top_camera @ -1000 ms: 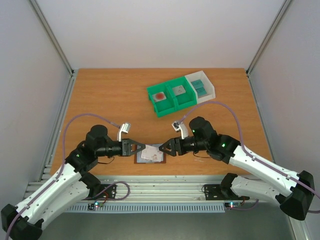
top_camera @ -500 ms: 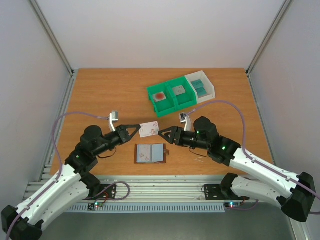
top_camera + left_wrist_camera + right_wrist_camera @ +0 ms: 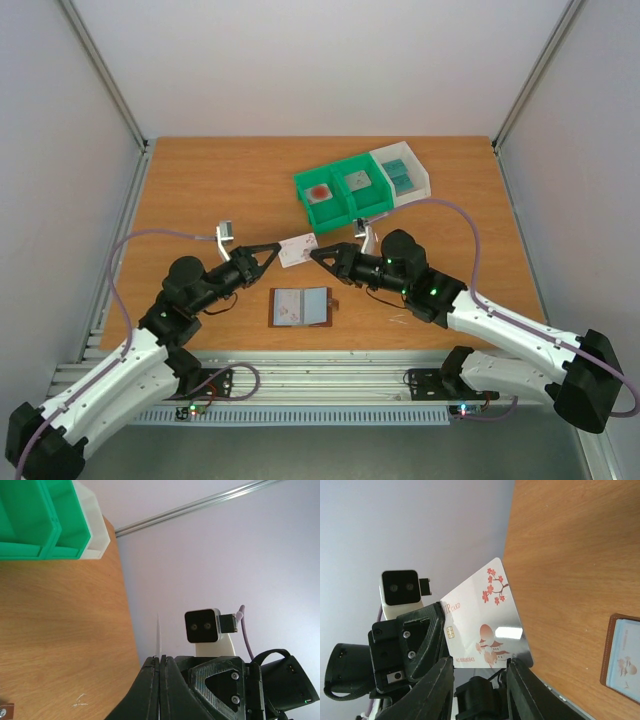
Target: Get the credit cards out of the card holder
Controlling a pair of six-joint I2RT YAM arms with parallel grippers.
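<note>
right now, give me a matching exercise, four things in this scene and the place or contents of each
Things:
1 white VIP card
2 card holder
3 green bin
4 white bin

Place or contents:
a lying open on the table
b holds teal cards
c pinched in the left tool, off the table
d holds a grey tile and a red-spotted tile

Pairs: 1-c, 2-a, 3-d, 4-b

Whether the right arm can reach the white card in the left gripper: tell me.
Probably yes: the left gripper holds the white card clear of the table, the right gripper with open jaws at its free edge, nothing between.
</note>
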